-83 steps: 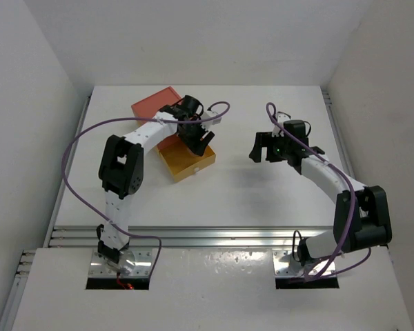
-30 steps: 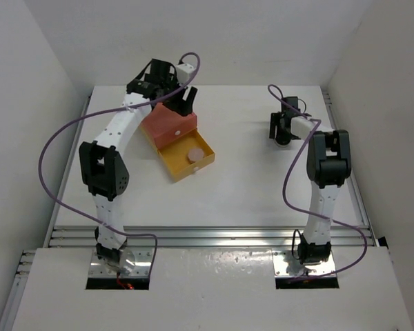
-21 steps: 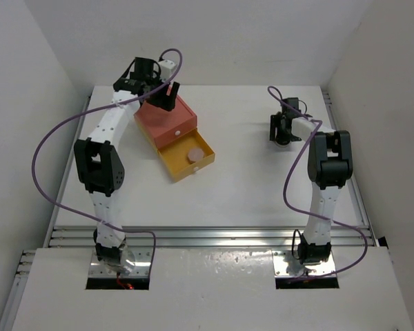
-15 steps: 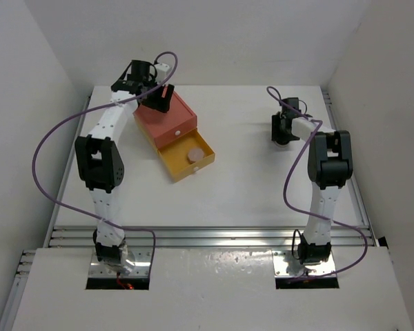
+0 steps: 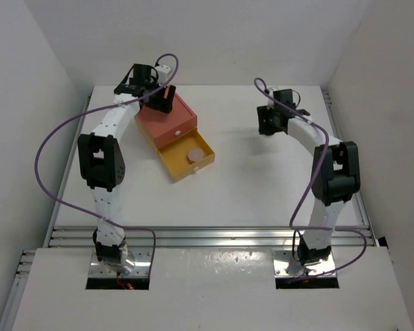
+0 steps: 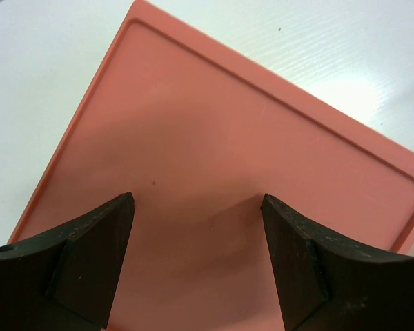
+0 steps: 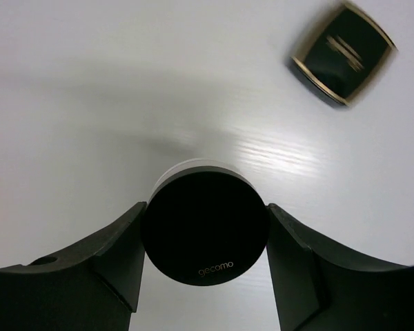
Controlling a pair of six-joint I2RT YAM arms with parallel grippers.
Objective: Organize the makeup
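Note:
My right gripper [image 7: 205, 210] is shut on a black round compact [image 7: 205, 227] marked "gecomo" and holds it above the white table. A black square compact [image 7: 343, 53] with a gold rim lies on the table beyond it. In the top view the right gripper [image 5: 269, 123] hangs over the table's far right part. A peach compact [image 5: 192, 155] lies in the open yellow drawer [image 5: 176, 165]. My left gripper [image 6: 196, 200] is open and empty, just above the lid of the orange box [image 6: 214, 172]; in the top view the left gripper [image 5: 159, 98] is at the box's far corner. The bottles and the vial are out of view.
The orange box [image 5: 167, 118] stands at the far left of the table [image 5: 234, 179], its yellow drawer pulled out toward the middle. White walls close in the back and both sides. Purple cables loop over both arms.
My right gripper has moved a little farther back and closed on the black round compact. My left gripper moved from the drawer to the box's far corner, then stayed there.

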